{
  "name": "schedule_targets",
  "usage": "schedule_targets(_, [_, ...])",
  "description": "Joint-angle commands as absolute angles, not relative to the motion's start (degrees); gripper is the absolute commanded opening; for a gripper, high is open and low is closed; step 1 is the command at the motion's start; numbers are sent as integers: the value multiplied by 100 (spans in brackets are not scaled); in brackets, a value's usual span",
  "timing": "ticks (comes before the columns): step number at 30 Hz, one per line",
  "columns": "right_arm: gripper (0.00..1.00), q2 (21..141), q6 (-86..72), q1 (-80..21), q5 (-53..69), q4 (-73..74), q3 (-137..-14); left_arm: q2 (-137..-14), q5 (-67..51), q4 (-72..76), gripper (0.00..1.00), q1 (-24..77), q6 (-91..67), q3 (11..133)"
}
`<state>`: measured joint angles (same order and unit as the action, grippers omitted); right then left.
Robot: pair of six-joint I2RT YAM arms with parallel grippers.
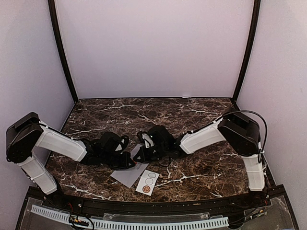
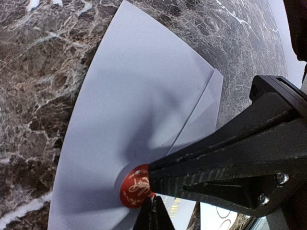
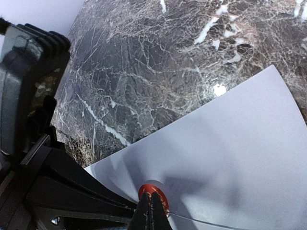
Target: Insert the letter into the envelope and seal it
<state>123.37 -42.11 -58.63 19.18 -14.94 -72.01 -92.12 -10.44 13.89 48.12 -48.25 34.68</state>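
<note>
While both arms lean inward from either side of the dark marble table [image 1: 201, 120], their black wrists meet over the envelope [image 1: 127, 177] – a flat grey-lavender rectangle lying near the table's front edge, midway between the two bases. Its near half shows from above; the rest is mostly hidden under the grippers.

Seen from the left wrist, the left gripper [image 2: 153, 202] is clenched, its two fingers pressed together with no gap, and their tips sit at the edge of a round red seal [image 2: 133, 189] with a pale ornament, stuck on the paper. A straight crease runs from the seal towards the envelope's far corner, where the flap lies folded flat. The other arm's black finger crosses the view from the right and ends over the same seal.

From the right wrist, the right gripper [image 3: 152, 197] is likewise clamped tight with nothing between its fingers – its tips come down on the red disc. Whether either pair of tips presses the seal or merely touches it cannot be told.

Just beside the envelope's near right edge lies a small white sticker strip [image 1: 147, 182] bearing one round seal and two empty outlines.
</note>
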Motion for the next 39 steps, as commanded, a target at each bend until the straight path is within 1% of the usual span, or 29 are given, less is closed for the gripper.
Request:
schedule_targets(1, [0, 12561, -4256, -5939, 1988, -1556, -7287, -9160, -1129, 1081, 0, 4814, -4816, 3305])
schedule_targets(13, [0, 12732, -4331, -5965, 1532, -983, -7419, -8966, -1003, 958, 0, 4803, -4778, 3434])
schedule_targets(16, [0, 12744, -4376, -5964, 1529, -982, -7363, -8837, -906, 767, 4, 4766, -4742, 3600])
schedule_targets(19, [0, 12735, -4402, -5967, 1531, -993, -7331, -8624, -756, 583, 6, 4693, -4688, 3729])
schedule_targets(23, [0, 12729, -4412, -5966, 1529, -993, -7345, -8456, -594, 531, 3, 4573, -4651, 3721])
schedule_targets(28, [0, 12732, -4414, -5963, 1547, -1003, -7352, -8664, -786, 732, 0, 4544, -4660, 3757])
schedule_targets(39, [0, 12710, -4428, -5967, 1534, -993, -7356, -9191, -1159, 1215, 0, 4544, -4737, 3701])
